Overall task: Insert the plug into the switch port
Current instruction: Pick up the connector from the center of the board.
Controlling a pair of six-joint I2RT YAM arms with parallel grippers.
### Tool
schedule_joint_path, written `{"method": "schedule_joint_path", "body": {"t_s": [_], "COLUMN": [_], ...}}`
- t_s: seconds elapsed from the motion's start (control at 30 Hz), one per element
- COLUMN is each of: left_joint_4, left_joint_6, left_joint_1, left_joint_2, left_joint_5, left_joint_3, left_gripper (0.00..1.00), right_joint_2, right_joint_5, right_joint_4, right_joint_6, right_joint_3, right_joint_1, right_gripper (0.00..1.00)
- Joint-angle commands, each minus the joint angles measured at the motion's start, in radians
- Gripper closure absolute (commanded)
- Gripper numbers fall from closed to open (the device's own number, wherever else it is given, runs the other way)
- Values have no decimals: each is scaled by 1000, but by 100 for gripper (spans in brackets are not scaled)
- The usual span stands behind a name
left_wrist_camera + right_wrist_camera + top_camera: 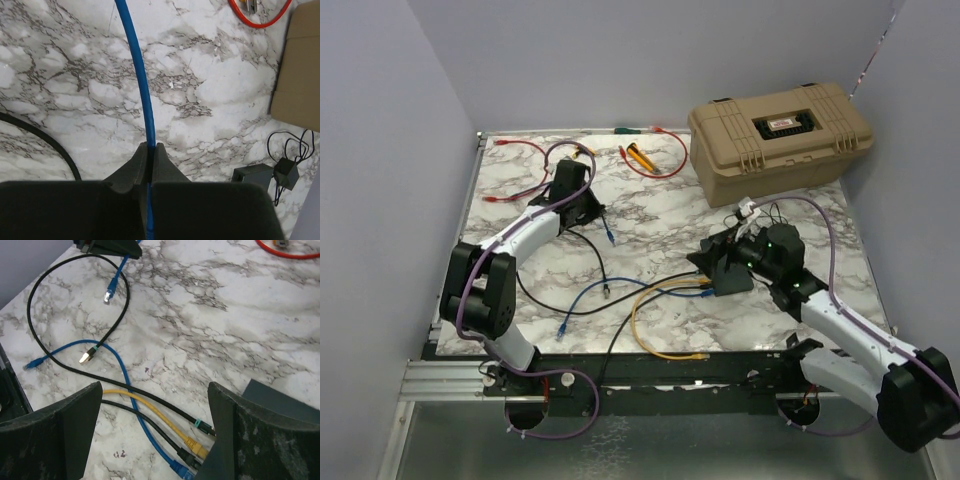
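While left jaws clamp the blue cable (142,90), plug (110,292) dangling just beyond, right jaws gaping wide, empty, beside switch (280,399)

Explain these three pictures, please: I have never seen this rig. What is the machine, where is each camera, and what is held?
Two robot arms stand at a marble-patterned table. The overhead picture looks down from behind them; the others come from a camera on each wrist. The left arm has its jaws shut on a thin blue cable, its plug not yet in any port. The right arm holds its jaws open and empty at the flat dark-grey switch box, where other cables are plugged in. A big tan plastic case sits behind.
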State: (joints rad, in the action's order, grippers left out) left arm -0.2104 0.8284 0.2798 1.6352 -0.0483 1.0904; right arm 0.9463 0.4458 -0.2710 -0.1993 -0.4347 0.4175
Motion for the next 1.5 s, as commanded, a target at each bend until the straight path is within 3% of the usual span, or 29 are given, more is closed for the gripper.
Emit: {"method": "schedule_joint_path", "body": {"t_s": [0.0, 0.3, 0.6, 0.83, 1.07, 1.47], "left_joint_4": [-70, -83, -92, -103, -105, -105], "left_joint_6": [73, 137, 151, 175, 186, 193], "left_joint_1": [56, 97, 125, 142, 148, 152], "left_joint_2": [-62, -72, -82, -85, -90, -89], "left_joint_5": [134, 101, 97, 94, 63, 48], "left_joint_3": [28, 22, 23, 23, 27, 28], "left_gripper": [100, 100, 100, 100, 100, 99], "right_joint_2": [87, 271, 492, 610, 673, 767], "right_joint_5": [-45, -223, -338, -364, -353, -461], "right_joint_4": [-59, -293, -570, -624, -601, -686], "right_joint_6": [140, 481, 632, 717, 776, 898], "right_joint_3": [-71, -85, -109, -155, -202, -215], "right_joint_1": [100, 392, 516, 540, 545, 575], "right_gripper": [10, 11, 17, 26, 43, 55]}}
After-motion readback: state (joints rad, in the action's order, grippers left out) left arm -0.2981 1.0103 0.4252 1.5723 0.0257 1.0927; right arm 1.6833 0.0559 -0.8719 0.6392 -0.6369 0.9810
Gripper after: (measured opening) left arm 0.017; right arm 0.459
